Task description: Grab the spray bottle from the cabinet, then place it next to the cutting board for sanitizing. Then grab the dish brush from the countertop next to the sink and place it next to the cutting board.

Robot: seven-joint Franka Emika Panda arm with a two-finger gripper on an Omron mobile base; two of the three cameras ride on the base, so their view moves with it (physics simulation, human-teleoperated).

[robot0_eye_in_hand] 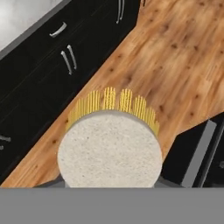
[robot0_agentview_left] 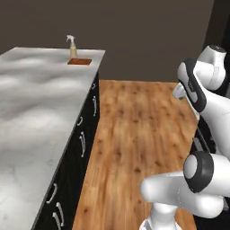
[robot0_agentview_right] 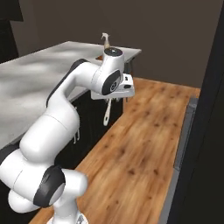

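Yellow-bristled dish brush (robot0_eye_in_hand: 109,144) hangs clamped in the gripper (robot0_agentview_right: 114,97) above the wooden floor (robot0_agentview_left: 134,134); spray bottle (robot0_agentview_left: 72,46) stands touching the cutting board (robot0_agentview_left: 79,61).

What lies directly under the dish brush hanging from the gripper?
Under the dish brush, held by the gripper, lies wooden floor, beside the island's dark drawer fronts. In the hand view the brush head covers the floor patch straight below it.
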